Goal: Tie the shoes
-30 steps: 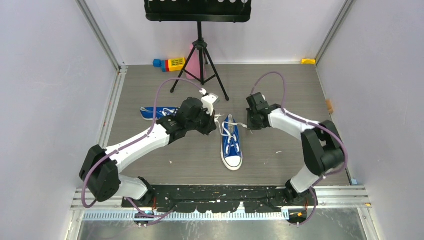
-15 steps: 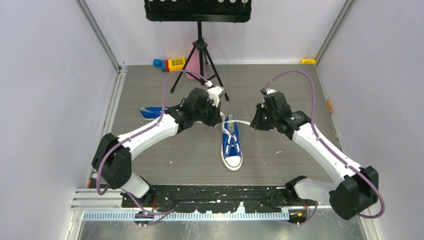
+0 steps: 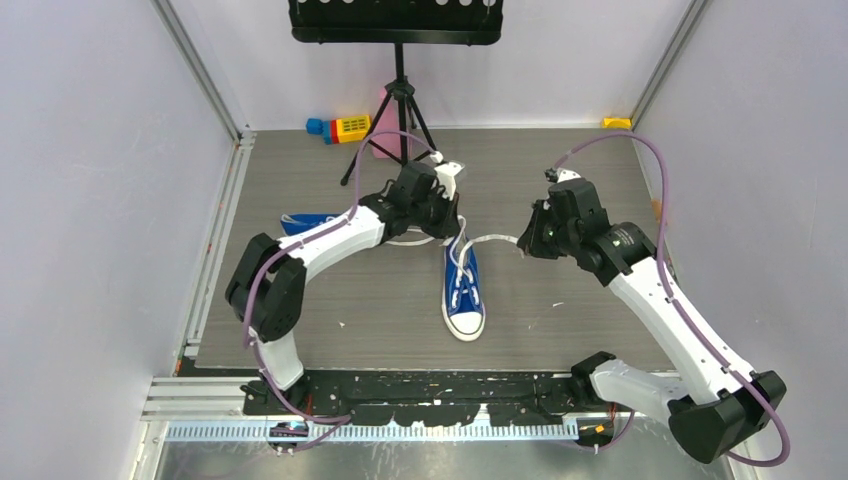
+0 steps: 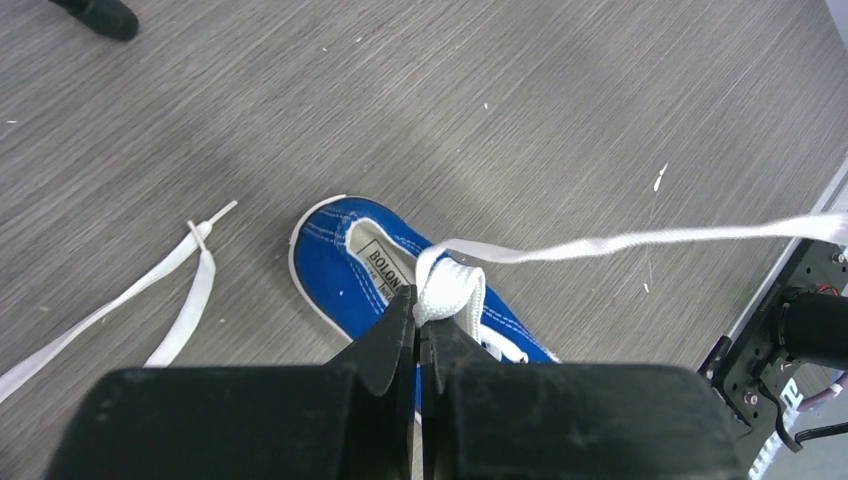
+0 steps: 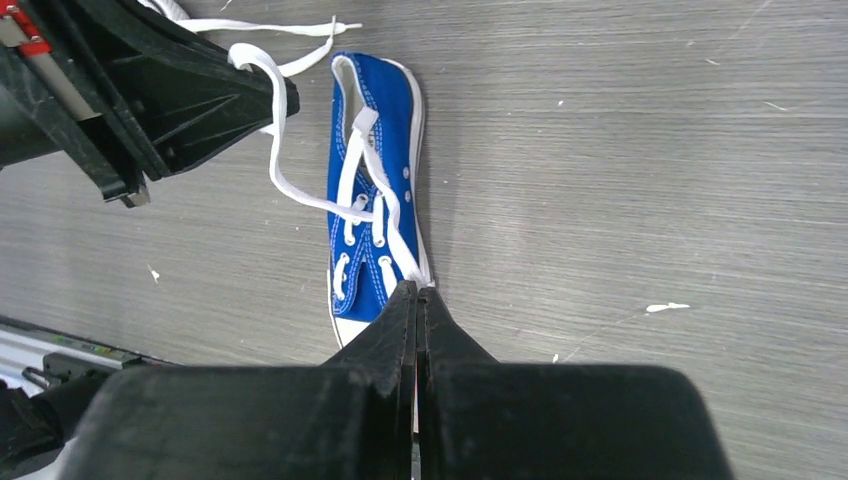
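Note:
One blue sneaker (image 3: 463, 288) lies mid-floor, white toe cap toward the arms; it also shows in the left wrist view (image 4: 345, 265) and the right wrist view (image 5: 375, 180). The second sneaker (image 3: 300, 222) lies to the left, partly hidden behind the left arm. My left gripper (image 3: 452, 225) is shut on a folded white lace (image 4: 450, 290) above the shoe's heel opening. My right gripper (image 3: 522, 243) is shut on the other lace strand (image 3: 492, 240), stretched out to the right of the shoe. The jaws of both grippers (image 4: 420, 305) (image 5: 415, 292) are pressed together.
A black tripod stand (image 3: 400, 110) stands at the back centre. Coloured toy blocks (image 3: 340, 128) lie beside it. A small yellow object (image 3: 617, 122) sits in the back right corner. Loose white lace (image 4: 150, 300) trails on the floor left of the shoe.
The left gripper has moved back and to the right over the shoe's heel. The right gripper has moved right, away from the shoe, drawing its lace out longer.

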`<state>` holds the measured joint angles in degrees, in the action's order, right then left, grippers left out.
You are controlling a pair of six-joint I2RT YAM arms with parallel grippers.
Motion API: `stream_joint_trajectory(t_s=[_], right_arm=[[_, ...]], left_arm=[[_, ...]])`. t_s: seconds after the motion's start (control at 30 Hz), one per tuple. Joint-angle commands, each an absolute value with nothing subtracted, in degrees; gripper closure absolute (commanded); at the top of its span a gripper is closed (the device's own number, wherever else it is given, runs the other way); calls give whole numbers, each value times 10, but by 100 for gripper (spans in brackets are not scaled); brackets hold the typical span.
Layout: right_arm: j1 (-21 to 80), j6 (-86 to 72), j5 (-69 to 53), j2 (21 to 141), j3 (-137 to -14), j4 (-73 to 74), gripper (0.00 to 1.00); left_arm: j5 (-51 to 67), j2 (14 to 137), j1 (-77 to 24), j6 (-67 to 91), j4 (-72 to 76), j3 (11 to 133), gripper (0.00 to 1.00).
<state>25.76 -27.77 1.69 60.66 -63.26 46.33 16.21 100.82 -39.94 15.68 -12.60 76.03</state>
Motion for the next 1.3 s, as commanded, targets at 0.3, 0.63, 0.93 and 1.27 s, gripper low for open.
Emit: stream_joint_trajectory(t_s=[0.3,0.63,0.93,1.27], right_arm=[[258,-285,26,570,-671,538,100],[258,-273,-47,602,-709,542,100],[259,-276,-101,638,-757,513,100],[259,-267,-104,705,-819,503,100]], left_arm=[[132,1054,-372,195,-157,848,100],[90,980,-342,214,-179,749,96],[97,922,-328,207,-183,664,59],[261,860,-329,134,-66,603,47]])
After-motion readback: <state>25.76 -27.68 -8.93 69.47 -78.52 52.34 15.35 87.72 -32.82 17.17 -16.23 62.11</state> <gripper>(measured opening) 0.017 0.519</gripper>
